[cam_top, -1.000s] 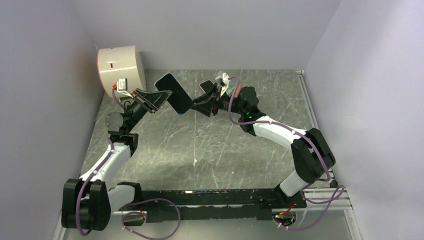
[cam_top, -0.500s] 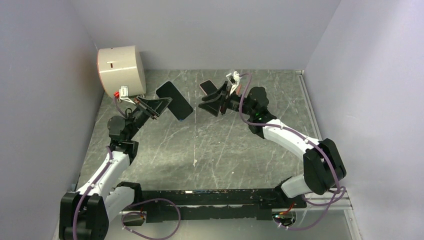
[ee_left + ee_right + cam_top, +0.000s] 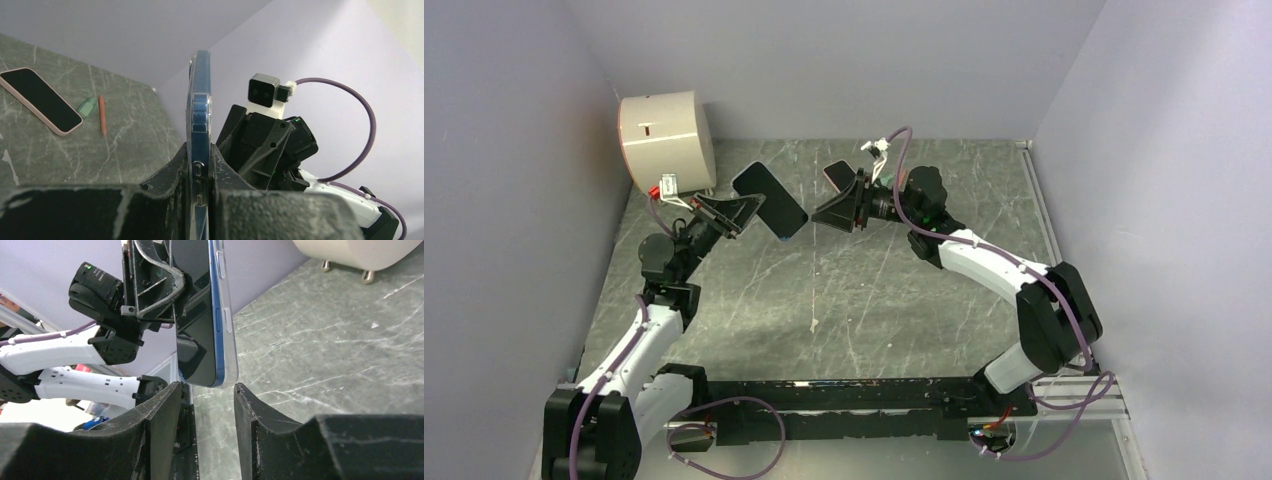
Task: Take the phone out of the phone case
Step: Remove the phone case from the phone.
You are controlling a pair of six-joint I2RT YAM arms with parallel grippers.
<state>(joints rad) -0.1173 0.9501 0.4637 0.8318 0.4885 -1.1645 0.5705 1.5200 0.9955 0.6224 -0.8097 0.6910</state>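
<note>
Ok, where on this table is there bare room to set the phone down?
Bare: the table's middle, from the base rail up to the cased phone; also the far-right strip beside the wall. Crowded at the back: white drum, left hand gripping that phone, right hand, pink-cased phone.

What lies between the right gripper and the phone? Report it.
Nothing. In the right wrist view the phone's lower end hangs right at the mouth of the open right gripper, with no object between them.

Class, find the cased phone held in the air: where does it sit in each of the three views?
Top external: cased phone upper left of centre.
Left wrist: cased phone edge-on, centre, reaching the bottom edge.
Right wrist: cased phone edge-on, top centre.
Shared landmark: marbled table.
</note>
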